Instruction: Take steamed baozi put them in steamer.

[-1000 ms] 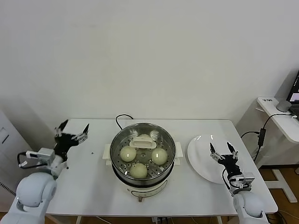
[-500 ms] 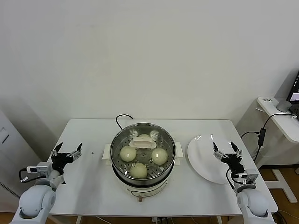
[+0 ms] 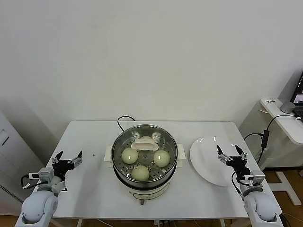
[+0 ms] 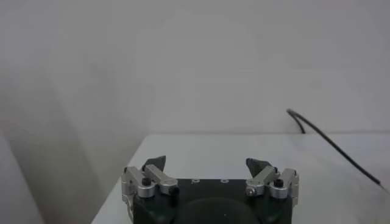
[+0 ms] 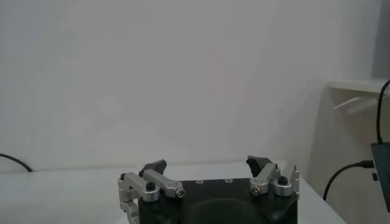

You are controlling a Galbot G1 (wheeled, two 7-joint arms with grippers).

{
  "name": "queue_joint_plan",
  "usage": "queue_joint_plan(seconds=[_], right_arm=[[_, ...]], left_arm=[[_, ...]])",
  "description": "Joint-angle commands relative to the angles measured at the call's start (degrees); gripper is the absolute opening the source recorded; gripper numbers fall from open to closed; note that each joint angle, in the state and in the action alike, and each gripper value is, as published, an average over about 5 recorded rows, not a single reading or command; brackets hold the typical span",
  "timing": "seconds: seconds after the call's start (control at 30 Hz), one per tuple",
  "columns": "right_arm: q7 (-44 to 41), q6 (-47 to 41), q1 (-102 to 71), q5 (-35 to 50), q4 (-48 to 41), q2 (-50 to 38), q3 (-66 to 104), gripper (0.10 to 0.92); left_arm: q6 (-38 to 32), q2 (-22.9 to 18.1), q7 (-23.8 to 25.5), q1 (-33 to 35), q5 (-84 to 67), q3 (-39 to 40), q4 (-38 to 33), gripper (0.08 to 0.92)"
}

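Note:
The steamer, a shiny steel pot on a white base, stands mid-table. Three cream-white steamed baozi lie on its perforated tray. Another one at the back is partly hidden by a white handle piece. My left gripper hangs open and empty near the table's front left, well apart from the steamer. In the left wrist view its jaws stand wide with only bare table between them. My right gripper is open and empty over the right edge of the plate.
A flat white plate lies empty to the right of the steamer. A black cord runs from behind the pot. A side table with cables stands off to the right, and a white cabinet to the left.
Both arms have drawn back toward the front of the table. The left gripper dropped lower; the right slid slightly outward. Both stayed open, and the baozi did not move.

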Motion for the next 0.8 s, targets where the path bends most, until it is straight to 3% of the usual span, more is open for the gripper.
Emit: queue_joint_plan(seconds=[0.03, 0.8], right_arm=[[0.1, -1.3, -1.9, 0.5, 1.8, 0.0, 0.5, 0.823], [-1.2, -2.6, -3.4, 0.6, 2.6, 0.0, 1.3, 0.823]], left_arm=[[0.1, -0.1, -0.1, 0.1, -0.3, 0.0, 0.9, 0.823], [1.4, -0.4, -0.2, 3.5, 0.1, -1.1, -3.6, 0.823]])
